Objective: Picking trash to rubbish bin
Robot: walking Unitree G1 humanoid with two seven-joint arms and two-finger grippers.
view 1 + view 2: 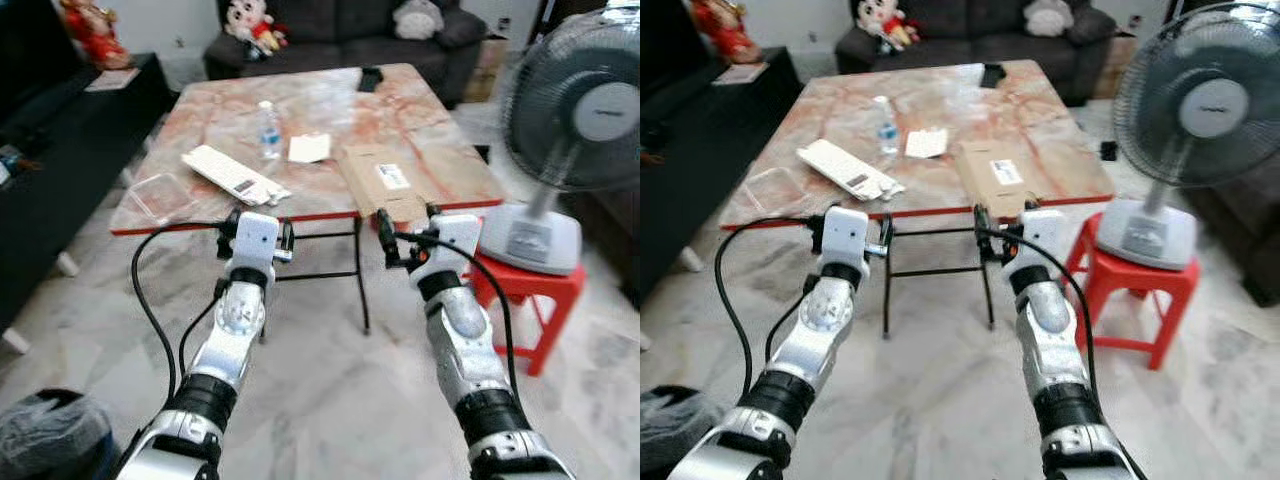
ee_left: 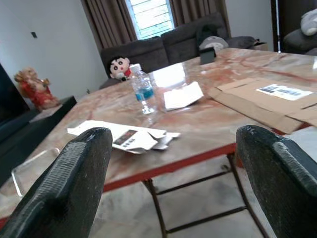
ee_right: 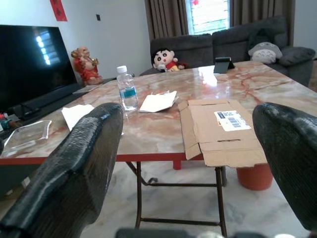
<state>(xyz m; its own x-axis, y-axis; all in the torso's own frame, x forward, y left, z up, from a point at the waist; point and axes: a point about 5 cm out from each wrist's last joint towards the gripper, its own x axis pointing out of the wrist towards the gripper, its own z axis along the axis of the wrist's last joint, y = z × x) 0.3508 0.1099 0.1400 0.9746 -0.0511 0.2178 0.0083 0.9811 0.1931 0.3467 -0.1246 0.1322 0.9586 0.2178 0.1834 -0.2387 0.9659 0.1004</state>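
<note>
My left gripper [image 2: 168, 183] and right gripper [image 3: 198, 188] gape empty before the table [image 1: 440, 165]; my fingertips are in full view.

Marble floor [image 1: 330, 390]; grey sofa [image 1: 350, 30]; fan [image 1: 580, 110] on red stool [image 1: 530, 290].

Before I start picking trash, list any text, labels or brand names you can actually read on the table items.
No text is legible.
Flattened cardboard box: white shipping label with barcode-like print, too small to read.
Water bottle: blue label, blurred.
Flat white package: dark printed patch, unreadable.
Folded white paper: no print visible.
Both open grippers, left gripper and right gripper, hover short of the table.
</note>
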